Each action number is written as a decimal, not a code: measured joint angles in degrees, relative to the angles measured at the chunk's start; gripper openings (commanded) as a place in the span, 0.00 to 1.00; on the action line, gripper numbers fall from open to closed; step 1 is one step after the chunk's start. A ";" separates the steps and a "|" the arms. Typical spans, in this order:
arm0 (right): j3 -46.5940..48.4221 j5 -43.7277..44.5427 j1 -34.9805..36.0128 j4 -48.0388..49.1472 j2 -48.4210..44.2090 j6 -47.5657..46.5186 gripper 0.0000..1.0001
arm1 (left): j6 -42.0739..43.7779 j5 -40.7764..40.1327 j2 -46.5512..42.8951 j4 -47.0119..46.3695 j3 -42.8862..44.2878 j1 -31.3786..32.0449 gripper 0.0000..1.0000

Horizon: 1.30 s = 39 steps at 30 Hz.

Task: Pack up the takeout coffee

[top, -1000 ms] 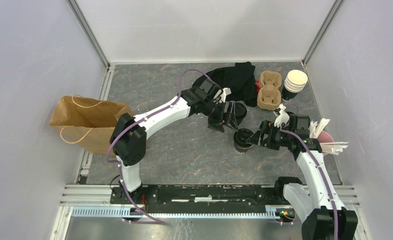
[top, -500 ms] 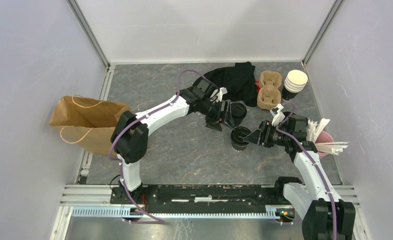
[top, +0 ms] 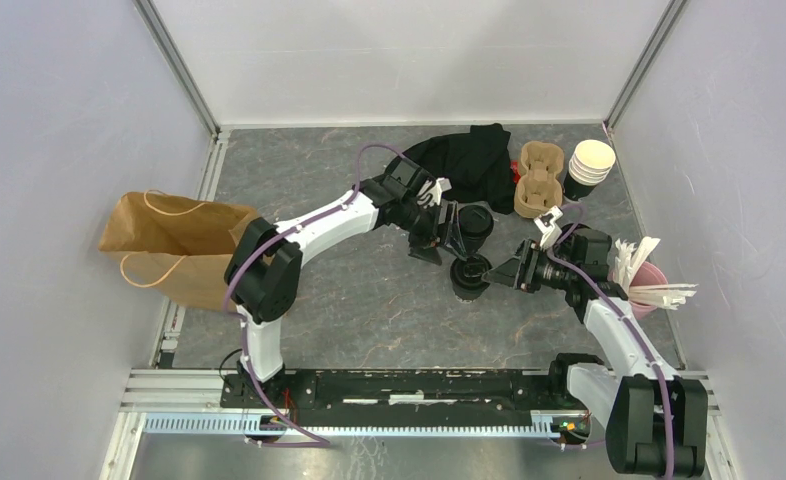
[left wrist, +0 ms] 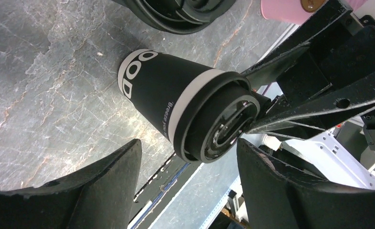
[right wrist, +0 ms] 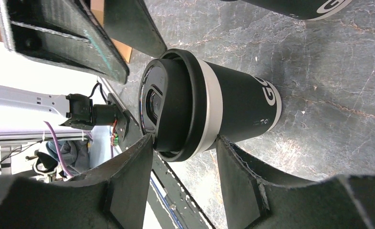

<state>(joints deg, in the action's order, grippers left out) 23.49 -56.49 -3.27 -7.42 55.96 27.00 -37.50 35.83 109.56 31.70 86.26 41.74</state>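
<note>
One takeout coffee cup, black with a sip lid, sits mid-table at the tips of my right gripper. In the right wrist view this cup has one fingertip against its lid and the other against its side wall, my right gripper about half open. My left gripper hangs just behind and left of it, open. The left wrist view shows the cup lid-first at the mouth of my left gripper, touching neither finger. A second lidded cup stands just behind the first.
A brown paper bag lies at the far left. A black cloth, a cardboard cup carrier and a stack of lidless cups sit at the back right. A pink holder of stirrers is at the right edge.
My right gripper has narrowed onto the cup and moved it left, toward the left gripper. The left gripper has shifted slightly left and down and stayed open.
</note>
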 measured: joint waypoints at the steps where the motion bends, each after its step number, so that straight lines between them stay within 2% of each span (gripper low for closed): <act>1: 0.00 -0.04 0.00 0.09 0.07 0.20 0.60 | 0.00 0.33 0.35 -0.26 0.00 0.00 0.77; 4: 0.00 -0.04 0.00 0.09 0.15 0.85 0.70 | -0.02 0.94 1.81 -0.76 -0.07 0.02 0.72; 13: 2.56 2.89 -1.27 -1.99 -0.48 4.44 0.72 | -0.39 3.04 3.69 -2.08 -0.20 0.02 0.66; 18: 7.43 7.74 -4.07 -7.58 -0.42 2.01 0.62 | -0.39 3.30 3.72 -2.12 -0.20 0.02 0.65; 25: 7.69 10.03 -4.09 -11.26 0.92 -1.11 0.57 | -0.39 3.34 3.72 -2.14 -0.22 0.02 0.64; 32: 6.25 8.76 -1.88 -8.96 1.86 -0.28 0.55 | -0.37 3.39 3.72 -2.25 -0.22 0.02 0.64; 39: 5.97 9.49 1.70 -5.90 3.43 0.90 0.37 | -0.37 3.52 3.72 -2.21 -0.24 -0.20 0.64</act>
<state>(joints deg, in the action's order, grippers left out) 29.45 -47.00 -1.56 -13.32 59.40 27.90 -37.87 39.35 113.27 29.50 86.02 41.54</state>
